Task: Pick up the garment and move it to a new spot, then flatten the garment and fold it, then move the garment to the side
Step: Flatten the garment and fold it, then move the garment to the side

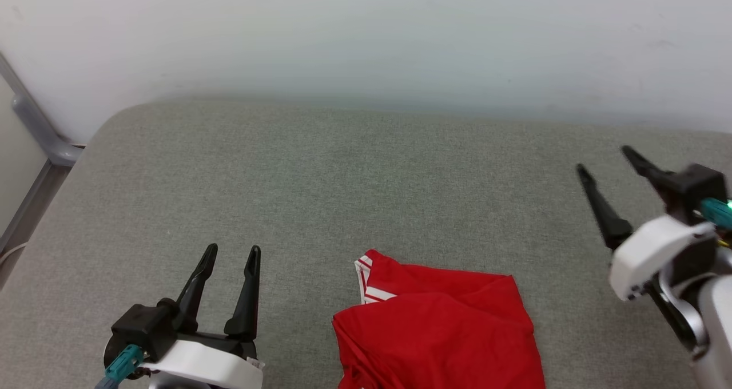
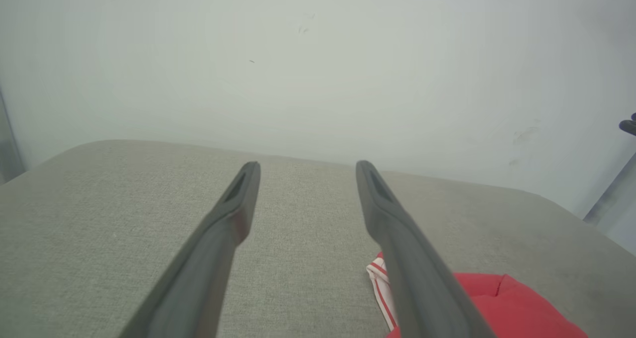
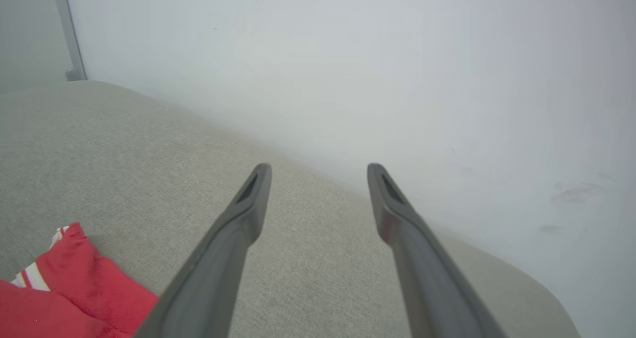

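Garment [image 1: 440, 332] lies in a folded, rumpled red heap on the grey fabric worktop [image 1: 320, 171]. No lettering shows on the upturned face. A red-and-white striped trim and a sliver of white peek out at the corner nearest the left gripper [image 1: 234, 247]. A few soft creases cross the top layer, and its near part runs off the bottom of the head view.

Both left fingers are spread apart with nothing between them. The garment sits just to their right, not touching. In the left wrist view the striped corner shows beside the right-hand finger of the left gripper [image 2: 306, 164], which hides part of the red cloth [image 2: 502, 303].

Right gripper [image 1: 603, 158] also has its fingers wide apart and empty. The garment lies to their left and short of their tips, well apart. In the right wrist view the cloth [image 3: 74, 278] sits low, left of the right gripper [image 3: 319, 166].

Ahead of both pairs of fingertips the worktop is bare fabric up to a rounded far edge against a pale wall [image 1: 366, 34]. Left of the left fingers the worktop corner curves off beside a grey metal rail [image 1: 34, 126].
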Motion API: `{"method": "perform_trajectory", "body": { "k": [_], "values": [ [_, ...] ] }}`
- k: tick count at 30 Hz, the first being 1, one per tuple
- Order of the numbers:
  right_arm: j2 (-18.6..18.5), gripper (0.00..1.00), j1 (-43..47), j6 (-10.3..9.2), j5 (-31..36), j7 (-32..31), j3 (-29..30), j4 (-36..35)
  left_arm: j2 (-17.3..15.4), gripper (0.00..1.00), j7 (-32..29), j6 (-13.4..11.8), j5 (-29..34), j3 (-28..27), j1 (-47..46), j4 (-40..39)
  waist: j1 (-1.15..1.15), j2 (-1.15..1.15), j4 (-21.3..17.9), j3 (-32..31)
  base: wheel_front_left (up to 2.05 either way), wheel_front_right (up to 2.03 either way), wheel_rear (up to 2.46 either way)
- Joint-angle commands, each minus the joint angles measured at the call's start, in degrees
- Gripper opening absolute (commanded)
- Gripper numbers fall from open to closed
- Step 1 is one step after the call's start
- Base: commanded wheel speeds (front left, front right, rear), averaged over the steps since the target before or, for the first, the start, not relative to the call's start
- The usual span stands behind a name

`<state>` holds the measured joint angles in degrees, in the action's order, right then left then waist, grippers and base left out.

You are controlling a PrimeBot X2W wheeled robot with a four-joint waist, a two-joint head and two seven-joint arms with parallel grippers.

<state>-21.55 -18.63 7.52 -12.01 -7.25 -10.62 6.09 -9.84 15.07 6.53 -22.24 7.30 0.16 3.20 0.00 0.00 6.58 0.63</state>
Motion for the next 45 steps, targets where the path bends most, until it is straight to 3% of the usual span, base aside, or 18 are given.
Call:
{"method": "perform_trajectory", "body": {
  "k": [1, 6, 13, 19, 29, 35, 41, 44, 45],
  "values": [
    [-0.37, 1.00, 2.11, -0.06, 0.53, 1.48, 1.18, -0.46, 0.43, 1.00, 0.11, 0.09, 0.73, -0.13, -0.41, -0.54, 0.00, 0.00, -0.13, 0.21, 0.00, 0.00, 0.00],
    [0.76, 1.00, 8.91, -0.07, 2.18, 7.53, 8.60, -4.14, 1.90, 1.00, 0.11, 0.51, 2.32, -1.53, 0.51, -2.40, 0.00, 0.00, -0.69, 0.89, 0.00, 0.00, 0.00],
    [8.47, 1.00, 17.59, -0.07, 3.89, 12.54, 15.78, -9.24, 2.72, 1.00, 0.11, 0.75, 6.24, -2.40, 1.93, -3.93, 0.00, 0.00, -1.21, 1.33, 0.00, 0.00, 0.00],
    [13.77, 1.00, 20.98, -0.06, 5.20, 13.84, 16.69, -10.04, 3.62, 1.00, 0.11, 0.88, 8.00, -2.28, 2.65, -3.58, 0.00, 0.00, -1.22, 1.25, 0.00, 0.00, 0.00],
    [14.02, 1.00, 21.25, -0.06, 5.23, 12.29, 15.72, -10.00, 3.75, 1.00, 0.11, 0.96, 8.48, -1.89, 2.66, -2.99, 0.00, 0.00, -0.74, 0.95, 0.00, 0.00, 0.00],
    [13.06, 1.00, 22.34, -0.06, 1.60, 4.41, 13.12, -9.61, 3.33, 1.00, 0.11, 0.97, 8.00, -1.39, 2.36, -2.65, 0.00, 0.00, -0.20, 1.09, 0.00, 0.00, 0.00],
    [9.39, 1.00, 23.26, -0.05, -4.24, -15.77, 6.66, -10.55, 2.99, 1.00, 0.11, 0.98, 7.56, -0.85, 1.27, -2.17, 0.00, 0.00, 0.71, 2.78, 0.00, 0.00, 0.00],
    [9.13, 1.00, 22.58, -0.05, -6.11, -23.76, 5.79, -10.60, 2.94, 1.00, 0.11, 0.98, 7.43, -0.20, 0.40, -1.87, 0.00, 0.00, 1.41, 3.96, 0.00, 0.00, 0.00],
    [9.13, 1.00, 22.58, -0.05, -6.11, -23.76, 5.79, -10.60, 2.94, 1.00, 0.11, 0.98, 7.43, -0.20, 0.40, -1.87, 0.00, 0.00, 1.41, 3.96, 0.00, 0.00, 0.00]
  ]
}}
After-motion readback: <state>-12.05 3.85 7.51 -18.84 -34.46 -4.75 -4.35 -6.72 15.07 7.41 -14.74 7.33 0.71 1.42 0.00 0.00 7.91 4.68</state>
